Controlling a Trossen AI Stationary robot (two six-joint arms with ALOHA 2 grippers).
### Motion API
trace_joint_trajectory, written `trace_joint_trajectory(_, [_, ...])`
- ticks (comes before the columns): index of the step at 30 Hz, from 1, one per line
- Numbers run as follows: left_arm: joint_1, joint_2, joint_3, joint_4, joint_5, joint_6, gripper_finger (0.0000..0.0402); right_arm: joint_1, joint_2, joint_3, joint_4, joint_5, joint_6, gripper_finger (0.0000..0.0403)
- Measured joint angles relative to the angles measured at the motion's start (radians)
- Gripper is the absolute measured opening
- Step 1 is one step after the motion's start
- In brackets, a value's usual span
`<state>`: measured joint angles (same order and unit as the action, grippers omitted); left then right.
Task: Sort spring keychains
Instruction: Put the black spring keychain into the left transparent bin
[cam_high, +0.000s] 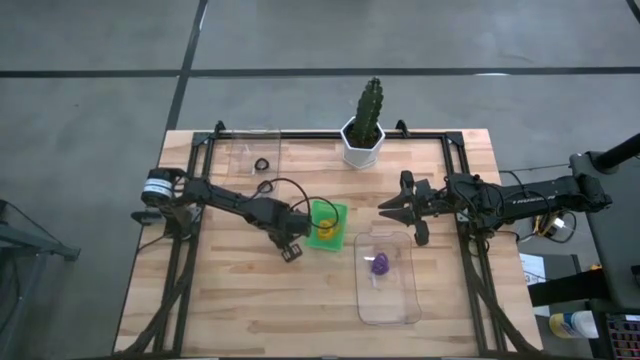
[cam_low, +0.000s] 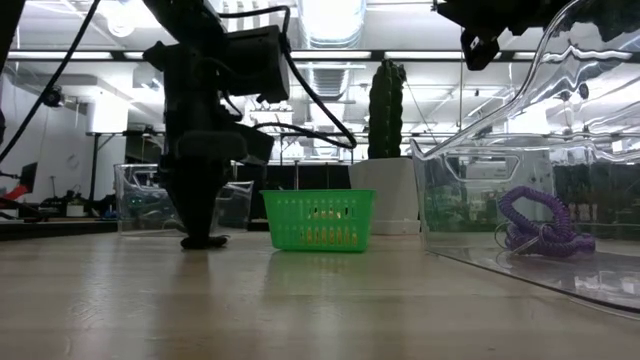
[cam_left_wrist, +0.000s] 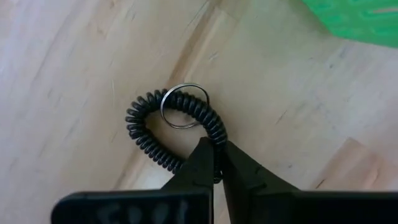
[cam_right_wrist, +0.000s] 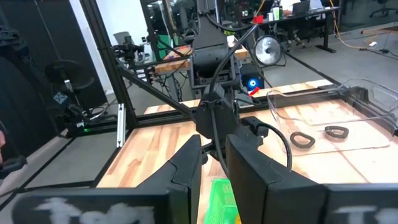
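Observation:
A black coiled keychain (cam_left_wrist: 163, 127) with a metal ring (cam_left_wrist: 183, 106) lies flat on the wood, just on the near left side of the green bin (cam_high: 326, 219). My left gripper (cam_high: 291, 250) stands over it, fingers down at the table (cam_low: 200, 240), shut on its coil. Something yellow (cam_high: 325, 229) lies inside the green bin. A purple keychain (cam_high: 380, 264) rests on the floor of the near clear bin (cam_low: 535, 228). Two more black keychains (cam_right_wrist: 303, 140) (cam_right_wrist: 336, 130) lie at the far clear tray. My right gripper (cam_high: 385, 208) hovers open, to the right of the green bin. My left gripper pinches the black keychain's coil (cam_left_wrist: 214, 134) between its two fingertips (cam_left_wrist: 202, 158). The spot is on the loop's side near the metal ring. The fingers come from above, pointing down and crossing the coil. The rest of the loop lies flat on the table.
A cactus in a white pot (cam_high: 363, 130) stands at the table's far edge. The far clear tray (cam_high: 253, 150) sits at the far left, the near clear bin (cam_high: 388, 280) right of centre. Black frame rails run along the table's sides. Bare wood lies near left.

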<state>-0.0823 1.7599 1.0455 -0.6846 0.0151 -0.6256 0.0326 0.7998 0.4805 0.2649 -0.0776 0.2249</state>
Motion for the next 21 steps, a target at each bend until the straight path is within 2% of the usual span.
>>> trace_joint_trajectory(6, [-0.013,-0.011,0.025,-0.013,0.032,-0.009,0.0004,0.000,0.000,0.000,0.000,0.000,0.000,0.0076])
trace_joint_trajectory(14, [-0.036,-0.033,0.041,-0.014,0.009,-0.034,0.0002,0.000,0.000,0.000,0.000,0.000,0.001,0.0084])
trace_joint_trajectory(21, [-0.076,-0.041,0.041,-0.013,0.002,-0.061,0.0001,0.000,0.000,0.000,0.000,0.000,0.004,0.0075])
